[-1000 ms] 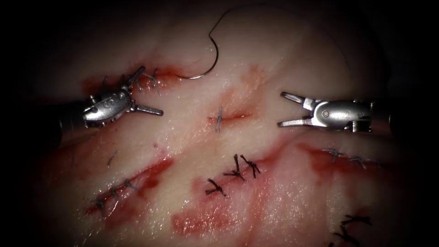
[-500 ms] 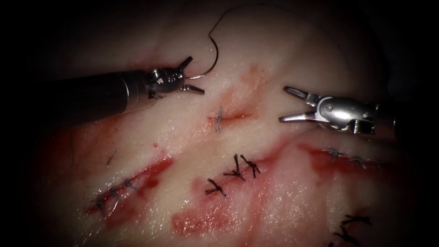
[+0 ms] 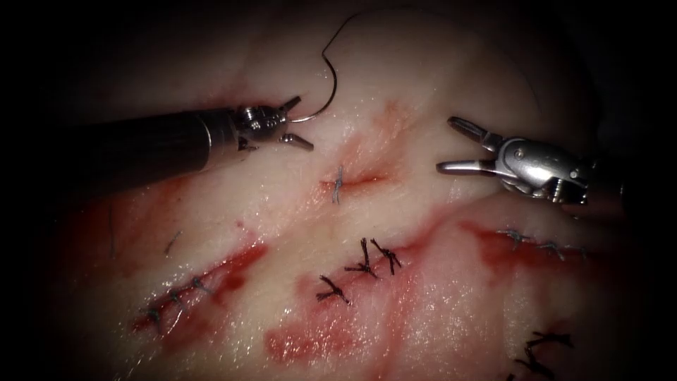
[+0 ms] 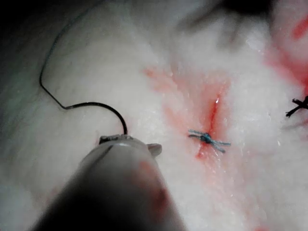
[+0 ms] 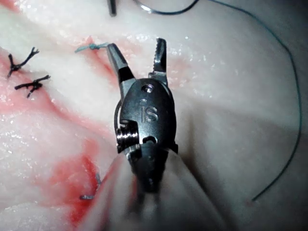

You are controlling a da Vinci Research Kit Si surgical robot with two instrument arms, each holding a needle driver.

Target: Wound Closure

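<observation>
The curved needle (image 3: 330, 95) lies on the tissue (image 3: 437, 296) up and left of the short cut (image 3: 360, 178), which carries one stitch (image 3: 337, 185). I cannot tell whether its tip is in the tissue. My left tool (image 3: 305, 124) is open, its jaws on either side of the needle's lower end and holding nothing. Dark thread (image 3: 352, 21) runs up from the needle's other end. To the right of the cut, my right tool (image 3: 445, 144) hangs open and empty. The needle (image 4: 103, 105) curves off the left tool's tip in the left wrist view. In the right wrist view, the right tool (image 5: 136, 44) gapes.
Several other stitched cuts with dark knots (image 3: 367, 262) and red fluid (image 3: 233, 271) lie below and to the sides. A long loop of thread (image 5: 291, 120) rests on the tissue beside the right tool.
My left tool has swung up and to the right from the stitched cut at the left to the needle's lower end, still open. The right tool has drifted slightly right and tilted.
</observation>
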